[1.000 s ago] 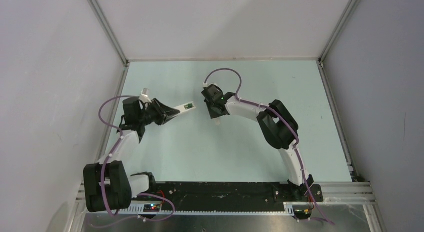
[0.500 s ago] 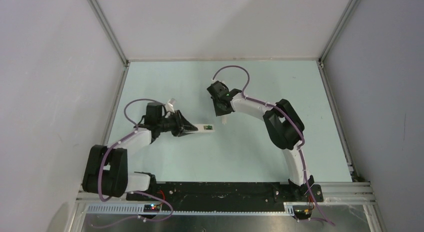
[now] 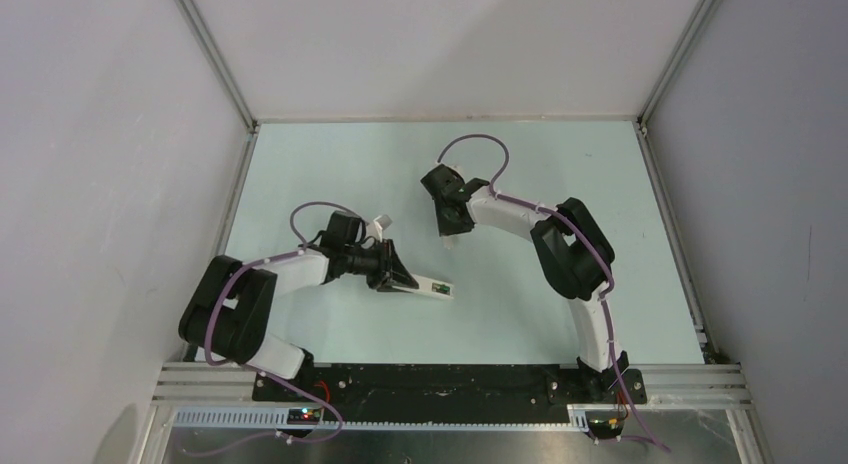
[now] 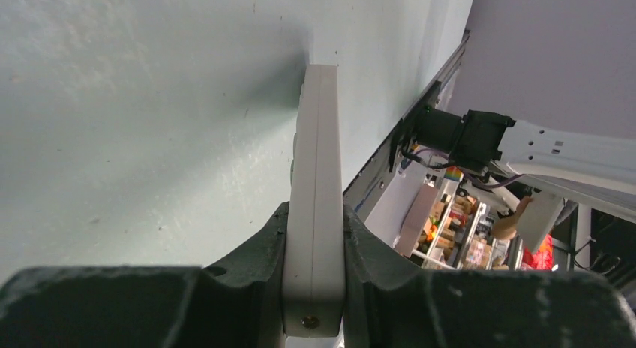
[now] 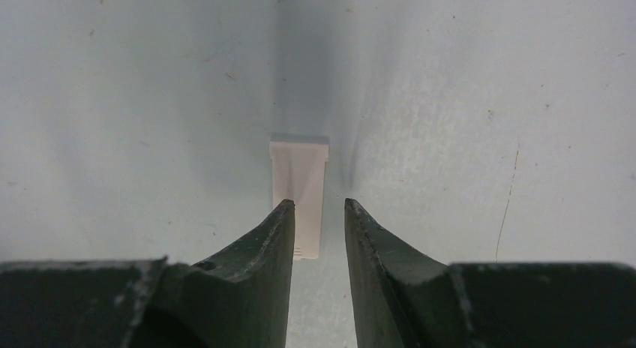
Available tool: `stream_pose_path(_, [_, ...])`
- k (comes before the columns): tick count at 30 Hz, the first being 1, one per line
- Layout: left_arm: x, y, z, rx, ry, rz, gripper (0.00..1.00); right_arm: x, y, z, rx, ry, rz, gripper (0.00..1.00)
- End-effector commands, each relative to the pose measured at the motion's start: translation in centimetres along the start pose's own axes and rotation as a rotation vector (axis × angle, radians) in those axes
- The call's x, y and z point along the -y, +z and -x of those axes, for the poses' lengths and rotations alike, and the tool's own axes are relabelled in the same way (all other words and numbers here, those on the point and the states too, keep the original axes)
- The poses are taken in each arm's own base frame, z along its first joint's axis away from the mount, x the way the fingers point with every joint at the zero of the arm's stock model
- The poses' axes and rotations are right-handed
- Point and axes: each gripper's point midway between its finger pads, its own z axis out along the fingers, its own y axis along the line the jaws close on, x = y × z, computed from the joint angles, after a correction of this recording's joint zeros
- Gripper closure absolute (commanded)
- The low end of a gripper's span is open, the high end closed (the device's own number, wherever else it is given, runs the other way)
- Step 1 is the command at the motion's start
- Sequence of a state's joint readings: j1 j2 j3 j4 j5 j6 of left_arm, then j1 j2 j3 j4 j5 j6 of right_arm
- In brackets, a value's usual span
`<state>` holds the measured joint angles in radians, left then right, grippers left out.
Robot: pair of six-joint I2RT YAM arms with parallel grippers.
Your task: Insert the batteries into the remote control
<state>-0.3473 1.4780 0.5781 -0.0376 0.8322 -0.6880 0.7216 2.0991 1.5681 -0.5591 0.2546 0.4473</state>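
My left gripper is shut on one end of the remote control, a slim white bar that points right, low over the table. In the left wrist view the remote stands on edge, clamped between both fingers. A small dark greenish patch shows on its top near the free end; whether that is the batteries I cannot tell. My right gripper hangs open over the small flat white cover piece, which lies on the table past its left fingertip, with nothing between the jaws.
The pale green table is walled by grey panels on the left, back and right. The black base rail runs along the near edge. The two grippers are about a hand's width apart.
The left arm swung the remote from mid-left toward the near centre and lowered it. The right gripper drifted slightly right and its jaws parted a little over the cover piece.
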Motion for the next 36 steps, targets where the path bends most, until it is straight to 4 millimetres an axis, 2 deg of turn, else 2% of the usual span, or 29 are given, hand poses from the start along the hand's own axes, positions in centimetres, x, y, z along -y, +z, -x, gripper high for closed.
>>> stream_pose_path(1, [-1.0, 0.6, -0.5, -0.024, 0.012, 0.041, 0.82, 0.4, -1.7, 1.2, 0.039, 0.054, 0.003, 0.65])
stream_pose_path(4, [-2.0, 0.7, -0.8, -0.029, -0.001, 0.086, 0.72, 0.3, -1.5, 0.9, 0.031, 0.055, 0.005, 0.64])
stream_pose_path(7, [-3.1, 0.7, -0.7, -0.012, -0.015, 0.137, 0.55, 0.4, -1.1, 0.7, 0.025, 0.056, -0.002, 0.61])
stream_pose_path(10, [-4.0, 0.7, -0.8, -0.001, -0.034, 0.179, 0.49, 0.4, -0.8, 0.7, 0.024, 0.051, -0.003, 0.59])
stream_pose_path(15, [-5.6, 0.4, -0.6, 0.018, -0.051, 0.27, 0.47, 0.1, 0.0, 0.8, 0.026, 0.033, -0.006, 0.56])
stream_pose_path(22, [-6.5, -0.3, -0.3, 0.051, -0.049, 0.347, 0.37, 0.0, 0.8, 1.7, 0.054, 0.006, -0.039, 0.51])
stream_pose_path(28, [-7.2, -1.3, -0.3, 0.062, -0.04, 0.424, 0.31, -1.0, 1.4, 1.7, 0.067, -0.03, -0.062, 0.48])
stream_pose_path(36, [-7.7, -2.2, -0.1, 0.073, -0.028, 0.486, 0.3, -1.4, 2.0, 1.4, 0.048, -0.034, -0.065, 0.51])
